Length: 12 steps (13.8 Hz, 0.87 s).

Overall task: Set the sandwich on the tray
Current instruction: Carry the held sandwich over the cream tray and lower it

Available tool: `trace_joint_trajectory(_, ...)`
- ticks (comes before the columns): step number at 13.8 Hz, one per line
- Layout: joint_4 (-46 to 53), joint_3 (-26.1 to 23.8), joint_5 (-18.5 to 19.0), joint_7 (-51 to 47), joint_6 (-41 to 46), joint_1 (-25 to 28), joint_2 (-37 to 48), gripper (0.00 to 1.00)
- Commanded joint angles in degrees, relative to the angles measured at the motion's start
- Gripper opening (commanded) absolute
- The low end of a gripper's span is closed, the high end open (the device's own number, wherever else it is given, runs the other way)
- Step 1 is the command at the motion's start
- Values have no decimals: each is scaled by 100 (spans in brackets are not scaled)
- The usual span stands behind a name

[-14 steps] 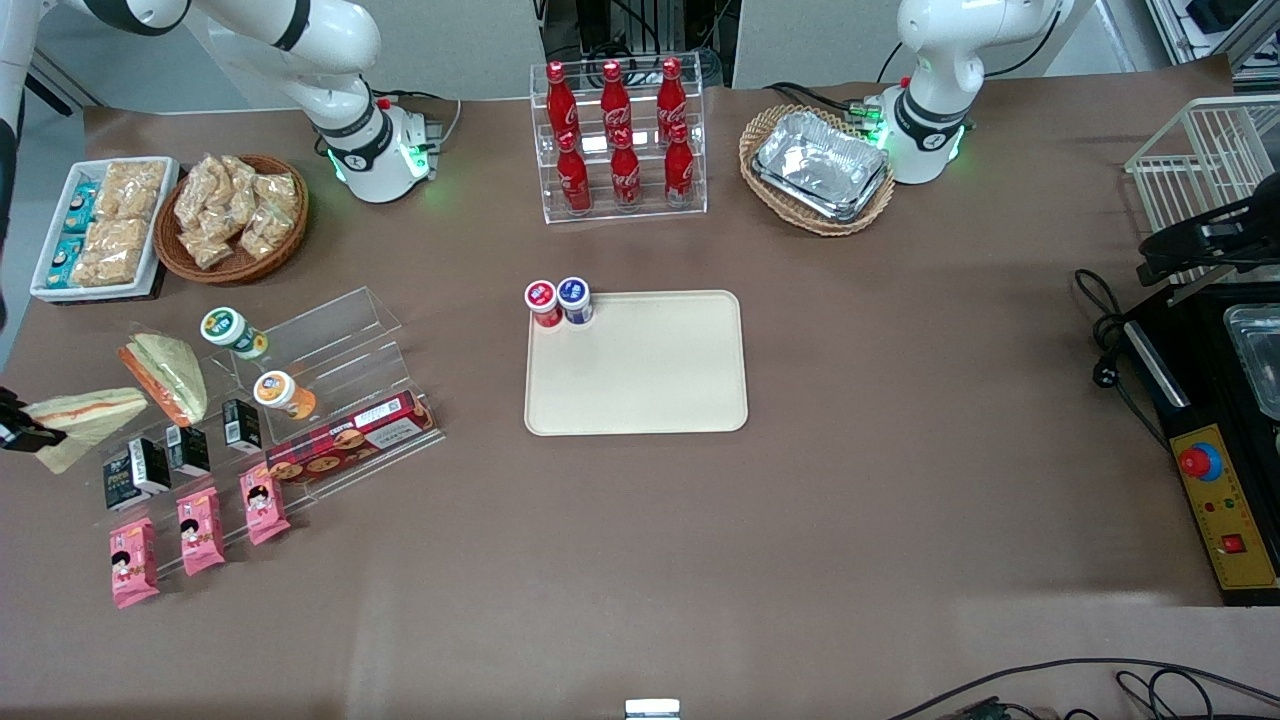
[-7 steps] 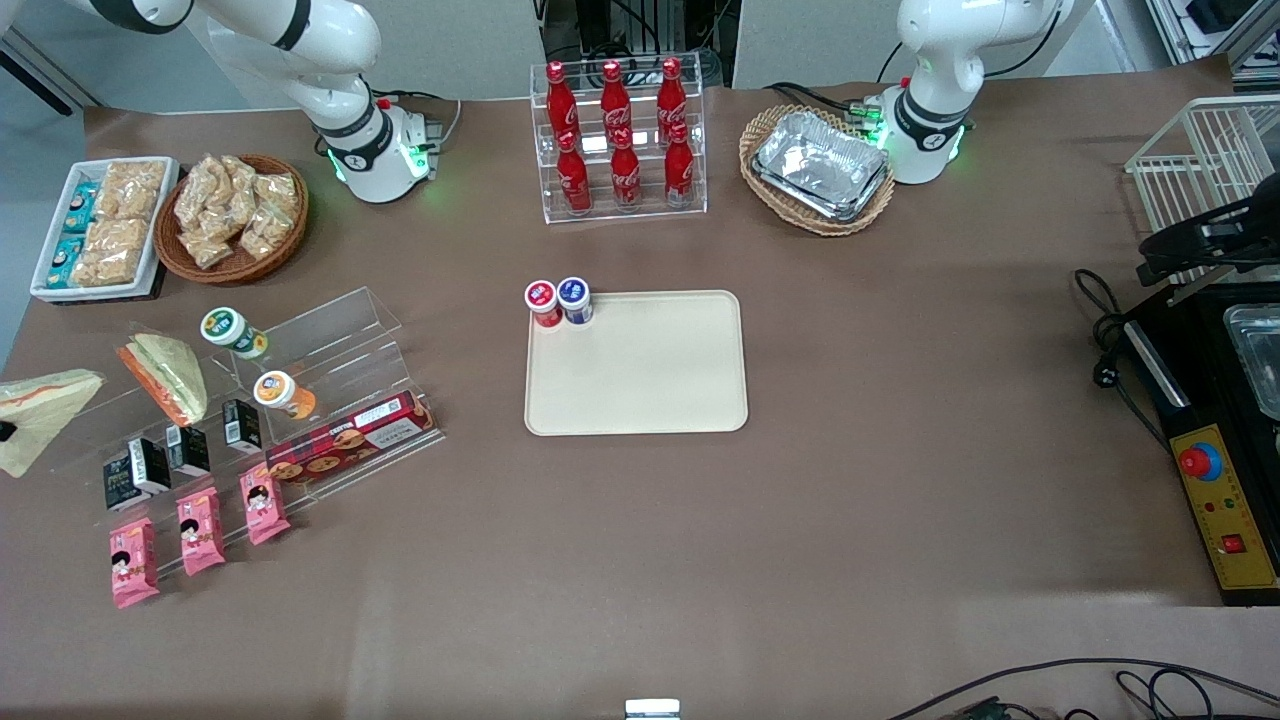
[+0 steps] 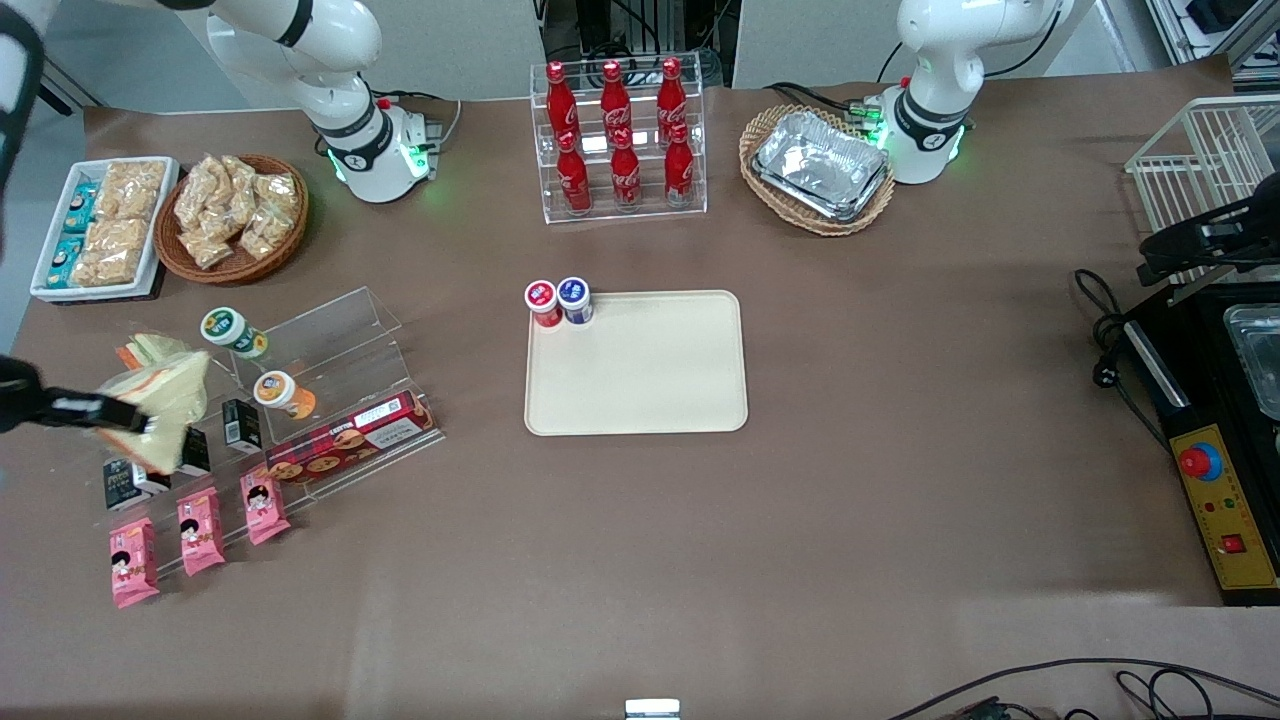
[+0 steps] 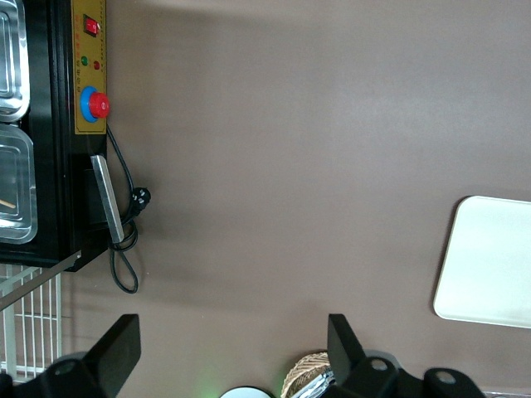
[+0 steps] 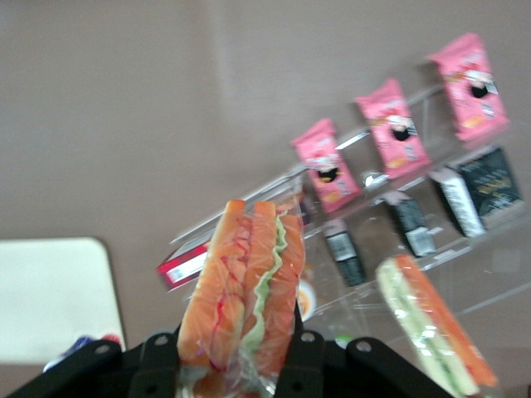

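1. The gripper (image 3: 112, 412) hangs above the clear rack (image 3: 330, 345) at the working arm's end of the table, with its jaws pinching the sandwich (image 3: 160, 398).
2. The sandwich is held clear of the table, over the black cartons (image 3: 185, 445) on the rack.
3. From the wrist camera the sandwich (image 5: 247, 286) shows its cut face: orange-red layers with a wavy green strip between them, all in clear wrap, clamped between the gripper (image 5: 241, 352) fingers.
4. A second wedge (image 5: 431, 319) lies on the rack just beside the held one; in the front view only its edge (image 3: 140, 350) peeks out above the sandwich.
5. The tray (image 3: 640, 380) sits at the middle of the table, well apart from the sandwich.
6. Two small cups, red (image 3: 542, 301) and blue (image 3: 574, 299), stand touching each other at the tray corner nearest the working arm.
7. Three pink packets (image 3: 195, 525) lie in a row on the rack step nearest the front camera.
8. A red biscuit box (image 3: 350, 438) lies on the rack beside the cartons, toward the tray.
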<state>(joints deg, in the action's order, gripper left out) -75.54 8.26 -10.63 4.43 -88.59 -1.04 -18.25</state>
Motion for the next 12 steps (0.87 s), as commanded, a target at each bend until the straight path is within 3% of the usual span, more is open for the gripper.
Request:
trace_joint_trajectory(1,39,-516,140,224,298,341,199,32)
trace_joint_trajectory(5,39,-1720,281,655,272,464,199,32)
trace_joint_trajectory(7,22,-2134,595,778,133,857,147,32)
trace_joint_trajectory(9,-22,-2232,1157,1005,-113,1638,-37,32)
trace_joint_trajectory(12,-31,-2328,1195,1855,-544,1949,-389,32)
